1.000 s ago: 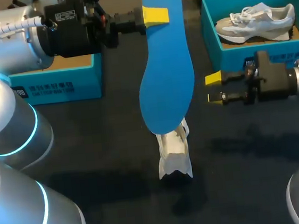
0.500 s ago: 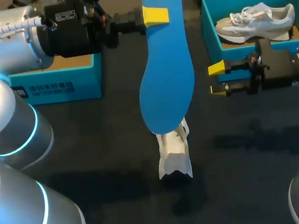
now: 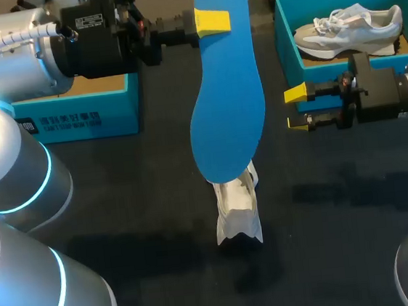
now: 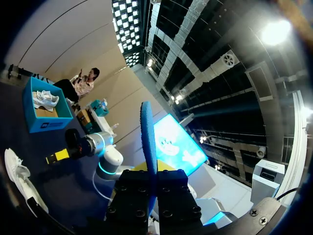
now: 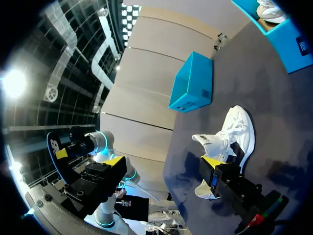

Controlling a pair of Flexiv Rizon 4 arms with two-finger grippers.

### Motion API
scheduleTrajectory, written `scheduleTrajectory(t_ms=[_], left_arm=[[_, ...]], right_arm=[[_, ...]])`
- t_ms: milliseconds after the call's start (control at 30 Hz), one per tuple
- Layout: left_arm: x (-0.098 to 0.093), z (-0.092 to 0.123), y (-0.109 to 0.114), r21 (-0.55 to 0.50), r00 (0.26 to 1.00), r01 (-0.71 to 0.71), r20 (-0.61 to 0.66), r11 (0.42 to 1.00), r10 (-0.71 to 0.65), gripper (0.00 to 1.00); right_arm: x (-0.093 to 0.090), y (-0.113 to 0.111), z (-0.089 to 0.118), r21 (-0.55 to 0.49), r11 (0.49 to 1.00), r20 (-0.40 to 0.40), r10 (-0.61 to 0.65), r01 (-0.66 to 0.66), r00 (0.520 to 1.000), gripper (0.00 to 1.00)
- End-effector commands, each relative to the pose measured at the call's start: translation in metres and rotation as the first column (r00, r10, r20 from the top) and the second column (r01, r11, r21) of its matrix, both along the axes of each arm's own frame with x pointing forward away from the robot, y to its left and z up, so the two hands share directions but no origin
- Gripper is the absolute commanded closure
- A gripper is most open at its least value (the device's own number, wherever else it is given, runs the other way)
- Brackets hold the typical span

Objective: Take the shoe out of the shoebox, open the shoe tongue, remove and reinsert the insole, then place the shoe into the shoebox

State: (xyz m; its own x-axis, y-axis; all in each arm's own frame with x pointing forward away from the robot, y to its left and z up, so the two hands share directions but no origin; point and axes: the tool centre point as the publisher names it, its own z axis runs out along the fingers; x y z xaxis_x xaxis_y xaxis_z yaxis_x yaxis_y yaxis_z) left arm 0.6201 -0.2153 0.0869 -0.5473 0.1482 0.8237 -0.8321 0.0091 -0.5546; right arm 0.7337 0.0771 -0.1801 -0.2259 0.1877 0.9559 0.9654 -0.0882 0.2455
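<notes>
a: where's the shoe (image 3: 238,211)?

b: on the dark surface (image 3: 122,205), out of any box. it's white, and in the right wrist view (image 5: 230,139) its tongue sticks out of the opening.

a: and the insole (image 3: 228,106)?

b: out of the shoe, up in the air above it. it's blue, and the left tool (image 3: 212,20) is clamped on its narrow end, one yellow tip flat on the face turned to the head camera. from above, the broad end hangs in front of the shoe's upper part. i can't tell whether they touch.

a: does the left wrist view agree?

b: yes. the insole (image 4: 148,142) runs edge-on straight out from between the tool's black fingers, with the shoe (image 4: 18,178) far off to one side on the surface.

a: the right tool (image 3: 298,108)?

b: off to the shoe's right-arm side, well apart from it and above the surface. its fingers stand wide apart and grip nothing. in its own view (image 5: 164,161) the shoe lies ahead, beyond the tips.

a: boxes?

b: the teal shoebox (image 3: 289,63) sits beyond the right tool from the shoe, with a second sneaker (image 3: 348,27) inside. another teal box (image 3: 76,121) stands on the shoe's left-arm side, under the left arm.
</notes>
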Motion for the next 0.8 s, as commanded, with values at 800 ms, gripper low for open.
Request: scheduleTrajectory(t_ms=[800], left_arm=[[0.001,0.000,-0.003,-0.001,1.000,0.001,0.000,1.000,-0.001,1.00]], right_arm=[[-0.007,0.008,0.031,0.074,0.997,-0.148,0.012,-0.001,0.989,0.00]])
